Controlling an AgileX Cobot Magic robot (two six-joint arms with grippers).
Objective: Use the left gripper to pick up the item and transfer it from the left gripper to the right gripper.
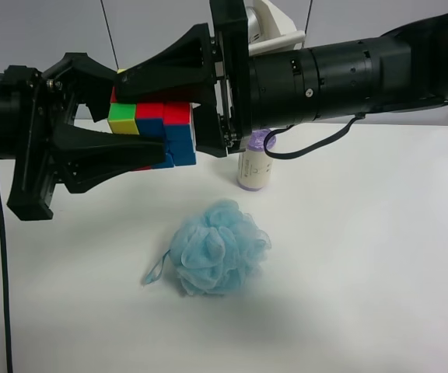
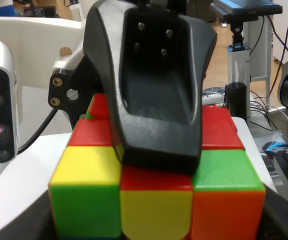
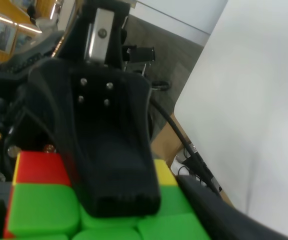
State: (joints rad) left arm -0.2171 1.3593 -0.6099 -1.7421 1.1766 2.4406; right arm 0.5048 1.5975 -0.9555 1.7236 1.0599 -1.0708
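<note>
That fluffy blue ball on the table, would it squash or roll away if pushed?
Probably squashes: the blue pouf is gathered mesh ruffles. It looks light for its bulk, so a nudge would likely slide it. Its lumpy shape makes rolling unlikely.

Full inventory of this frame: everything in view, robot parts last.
puzzle cube: 1, red, green, blue, yellow and orange squares, held in the air above the table between both grippers
bath pouf: 1, light blue, lying on the table, farther from the camera than the cube, untouched
cylinder: 1, pale body with purple top, upright on the table behind the pouf, below the thick arm
table: 1, white, under everything
left gripper: 1, black, on the arm at the exterior high view's left, shut on the puzzle cube
right gripper: 1, black, on the thick arm at the exterior high view's right, closed on the puzzle cube
white piece: 1, on top of the thick arm
</note>
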